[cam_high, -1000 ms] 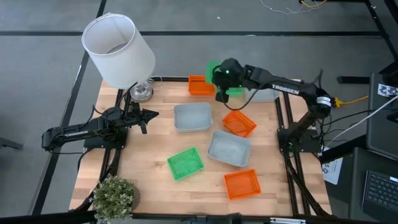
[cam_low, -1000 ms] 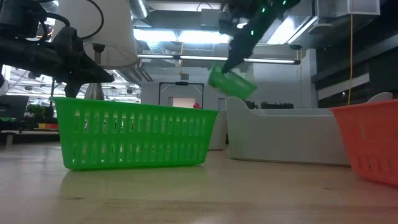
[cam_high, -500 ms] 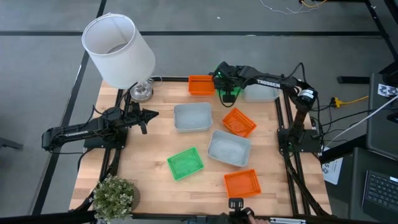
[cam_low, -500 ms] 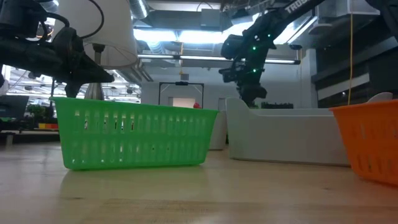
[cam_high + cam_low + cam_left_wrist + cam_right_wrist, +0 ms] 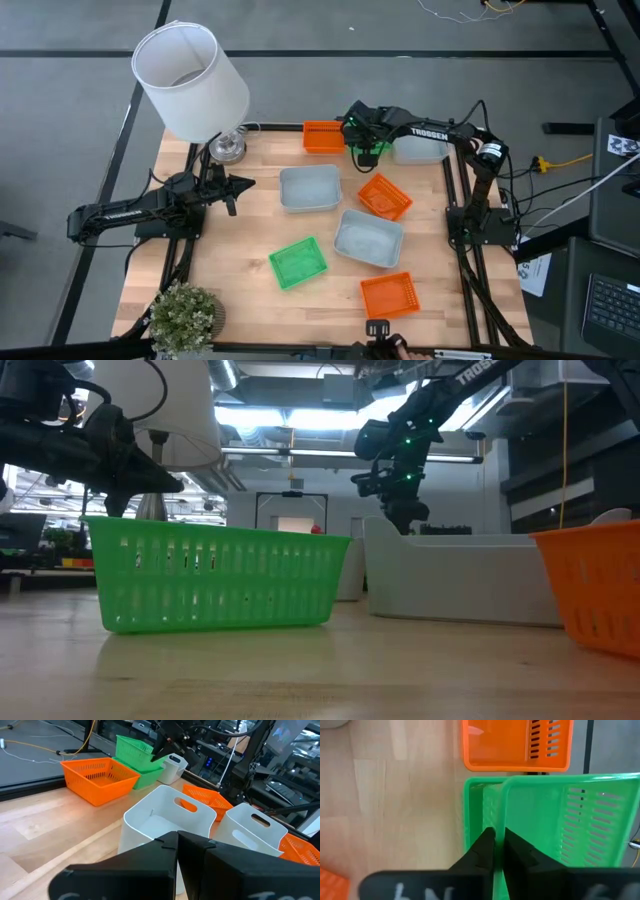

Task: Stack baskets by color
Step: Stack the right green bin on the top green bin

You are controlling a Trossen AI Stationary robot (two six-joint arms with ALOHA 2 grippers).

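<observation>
Altogether three orange baskets (image 5: 323,136), three green (image 5: 298,262), three white (image 5: 309,187)

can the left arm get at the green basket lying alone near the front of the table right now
Probably yes: the green basket sits alone on bare wood, nothing stacked in it, and the left gripper waits nearby with no basket between them.

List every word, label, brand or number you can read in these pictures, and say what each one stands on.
"TROSSEN": white letters on the right arm, seen from above.
"TROS...": start of the same word on that arm in the low view; the rest is cut off.
White marks by the right pincer: too blurred to read.
Baskets: no text.
</observation>
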